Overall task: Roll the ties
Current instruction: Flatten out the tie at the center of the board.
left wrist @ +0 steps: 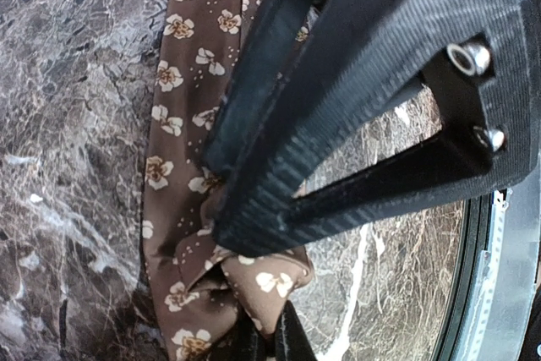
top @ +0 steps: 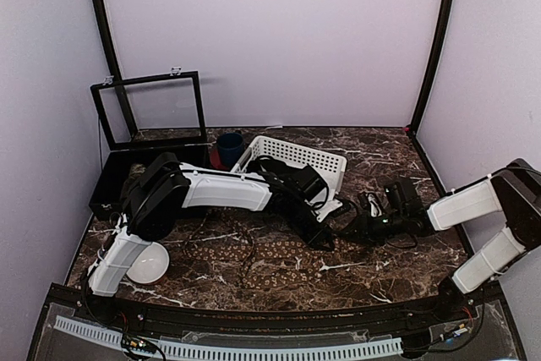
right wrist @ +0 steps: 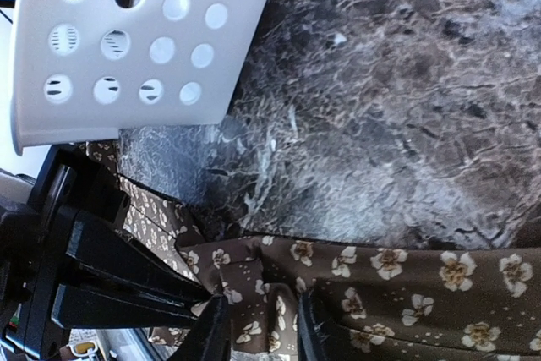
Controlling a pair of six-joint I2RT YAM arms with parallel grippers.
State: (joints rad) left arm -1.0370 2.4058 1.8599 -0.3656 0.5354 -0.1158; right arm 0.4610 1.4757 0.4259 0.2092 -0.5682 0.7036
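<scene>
Clamping the floral tie [left wrist: 182,116] in the closed left gripper [left wrist: 221,209], straddling its fold with the right gripper [right wrist: 262,325], anchoring the first roll.

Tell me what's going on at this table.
Two robot arms are working on a brown floral necktie laid lengthwise across the marble table. The left gripper is shut on the tie at a bunched fold. The right gripper meets it there, its fingers straddling the cloth; whether it is pinching is unclear. Most of the tie lies flat, so no coil has formed yet. A white perforated basket sits behind.
</scene>
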